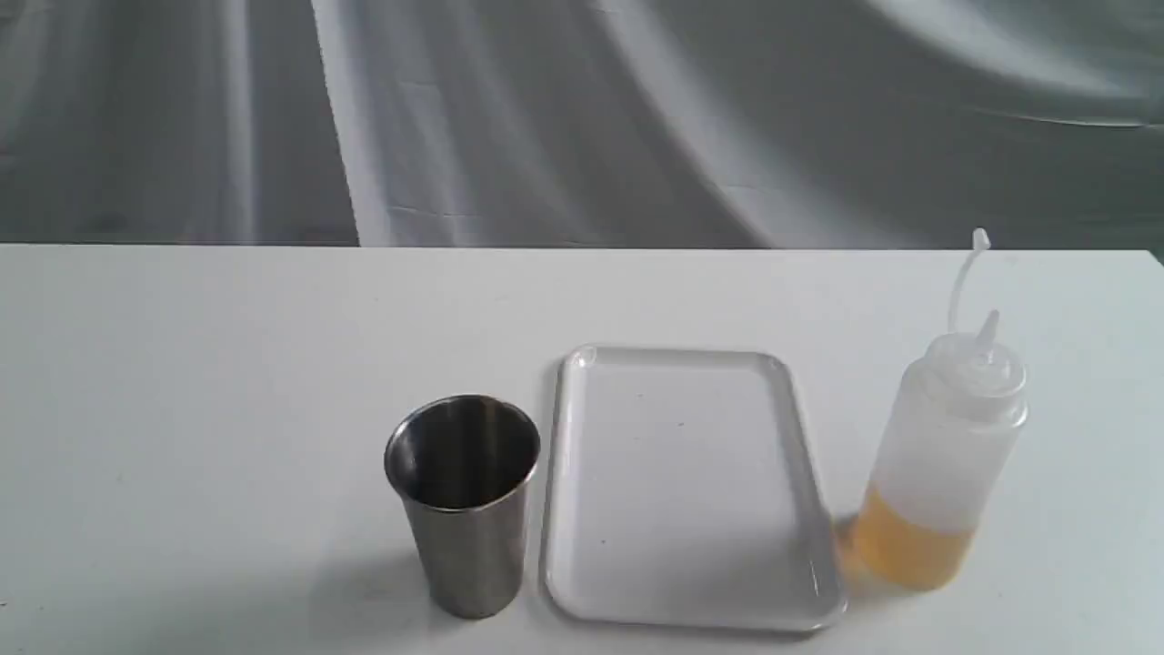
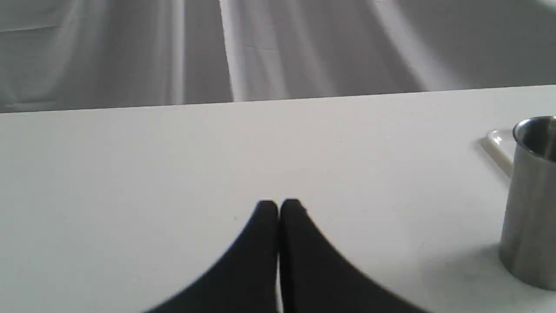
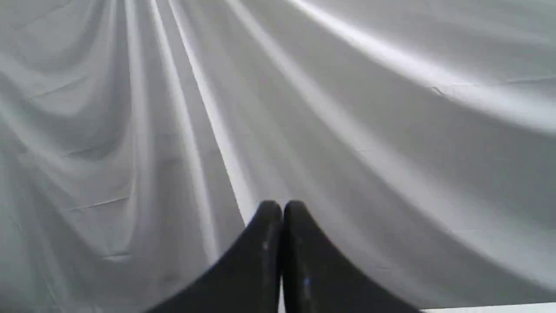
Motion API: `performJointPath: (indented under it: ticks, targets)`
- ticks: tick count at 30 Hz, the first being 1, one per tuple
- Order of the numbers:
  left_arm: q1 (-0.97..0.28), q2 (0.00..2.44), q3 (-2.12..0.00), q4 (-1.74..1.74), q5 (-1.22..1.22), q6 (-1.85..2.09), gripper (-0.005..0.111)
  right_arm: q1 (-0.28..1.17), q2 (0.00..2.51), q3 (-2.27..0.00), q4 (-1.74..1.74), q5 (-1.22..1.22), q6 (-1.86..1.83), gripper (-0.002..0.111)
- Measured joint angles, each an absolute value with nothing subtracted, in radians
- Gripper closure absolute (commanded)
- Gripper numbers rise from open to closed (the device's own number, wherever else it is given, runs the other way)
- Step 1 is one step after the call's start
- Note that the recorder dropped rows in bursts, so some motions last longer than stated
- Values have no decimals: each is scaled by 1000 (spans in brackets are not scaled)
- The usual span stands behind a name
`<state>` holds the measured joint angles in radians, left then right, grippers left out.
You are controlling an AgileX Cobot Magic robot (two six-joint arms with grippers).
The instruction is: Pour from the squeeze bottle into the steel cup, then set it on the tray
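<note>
The steel cup [image 1: 464,500] stands upright on the white table, just left of the white tray [image 1: 684,600], which lies flat with nothing on it. Right of the tray stands the squeeze bottle [image 1: 946,455], upright, cap strap sticking up, amber liquid in its bottom third. Neither gripper shows in the exterior view. In the left wrist view my left gripper [image 2: 279,204] is shut and holds nothing, low over bare table, with the cup [image 2: 532,204] and a tray corner [image 2: 497,145] off to one side. My right gripper [image 3: 282,205] is shut on nothing, seen against the grey cloth.
A grey draped cloth [image 1: 582,118] hangs behind the table's far edge. The table top [image 1: 182,409] left of the cup is bare white surface. The bottle stands near the table's right end.
</note>
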<state>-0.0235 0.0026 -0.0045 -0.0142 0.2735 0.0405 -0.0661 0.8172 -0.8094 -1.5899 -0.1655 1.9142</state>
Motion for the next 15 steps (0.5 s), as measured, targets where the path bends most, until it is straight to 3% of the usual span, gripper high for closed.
performJointPath:
  ticks: [4, 10, 15]
  targets:
    - [-23, 3, -4, -14, 274, 41, 107, -60, 837, -809, -1494, -131, 1810, 108]
    - [-23, 3, -4, -14, 274, 41, 107, -38, 855, -779, -801, 53, 1007, 108]
    - [-23, 3, -4, -14, 274, 41, 107, 4, 855, -734, -484, 216, 518, 108]
